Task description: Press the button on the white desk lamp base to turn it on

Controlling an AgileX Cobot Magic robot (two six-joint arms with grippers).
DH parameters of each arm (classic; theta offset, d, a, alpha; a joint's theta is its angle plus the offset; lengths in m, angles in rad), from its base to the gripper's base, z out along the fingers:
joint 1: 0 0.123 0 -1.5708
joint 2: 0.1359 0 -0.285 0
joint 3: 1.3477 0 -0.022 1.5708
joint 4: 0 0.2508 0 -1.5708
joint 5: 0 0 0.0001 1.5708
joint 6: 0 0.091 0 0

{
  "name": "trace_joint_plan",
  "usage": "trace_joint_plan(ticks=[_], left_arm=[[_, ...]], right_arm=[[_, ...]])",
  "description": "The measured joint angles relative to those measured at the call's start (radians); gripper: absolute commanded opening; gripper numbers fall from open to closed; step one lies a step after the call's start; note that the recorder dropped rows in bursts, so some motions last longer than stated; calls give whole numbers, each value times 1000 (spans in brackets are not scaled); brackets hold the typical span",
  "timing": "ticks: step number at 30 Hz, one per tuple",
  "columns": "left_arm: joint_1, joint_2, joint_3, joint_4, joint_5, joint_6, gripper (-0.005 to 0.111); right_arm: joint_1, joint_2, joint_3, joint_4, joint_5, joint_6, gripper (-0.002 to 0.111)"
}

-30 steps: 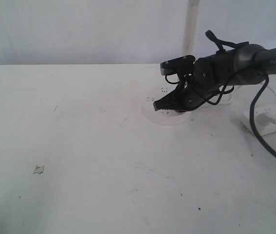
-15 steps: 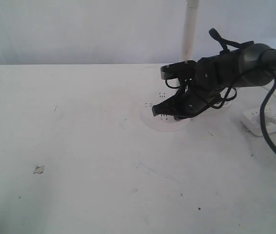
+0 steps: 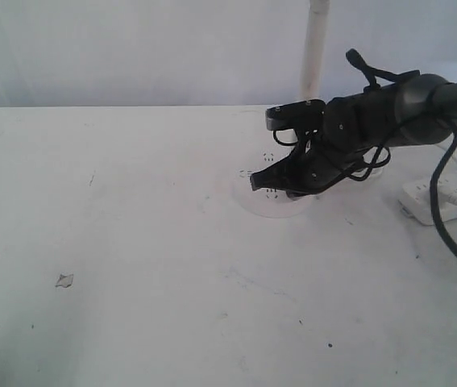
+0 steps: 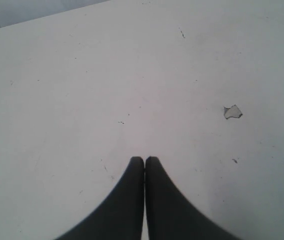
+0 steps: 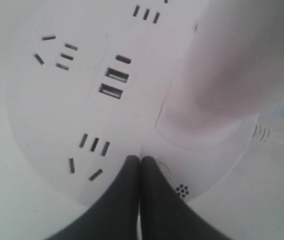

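The white desk lamp base (image 3: 270, 206) (image 5: 46, 105) lies flat at the table's back right, with dark socket slots and USB ports (image 5: 113, 83) on top and a tall white stem (image 3: 315, 48) (image 5: 232, 65). My right gripper (image 3: 255, 182) (image 5: 140, 159) is shut with nothing in it, its tips low over the base's top. The button (image 5: 164, 168) is a faint round outline right beside the tips, partly covered by one finger. I cannot tell whether the tips touch it. My left gripper (image 4: 144, 159) is shut above bare table and is outside the exterior view.
A rectangular white power strip (image 3: 447, 198) with cables lies right of the base, under the right arm's black cable. A small chip of debris (image 3: 64, 280) (image 4: 233, 112) lies on the white table at the front left. A cluster of small holes (image 5: 182, 190) marks the base near the tips.
The right gripper's tips have risen slightly and a little to the left over the base. Over the last half second they have hardly moved.
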Motion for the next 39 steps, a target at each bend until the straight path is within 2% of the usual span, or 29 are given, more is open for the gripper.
trace_joint_plan(ticks=[14,22,29,39], left_arm=[[0,0,0,0,0,0,0],[0,0,0,0,0,0,0],[0,0,0,0,0,0,0],[0,0,0,0,0,0,0]], right_arm=[[4,-7,2,0,-23,2,0],[4,-164,54,0,24,-15,0],[9,-426,302,5,-55,-6,0],[61,-1003,891,24,-401,92,0]])
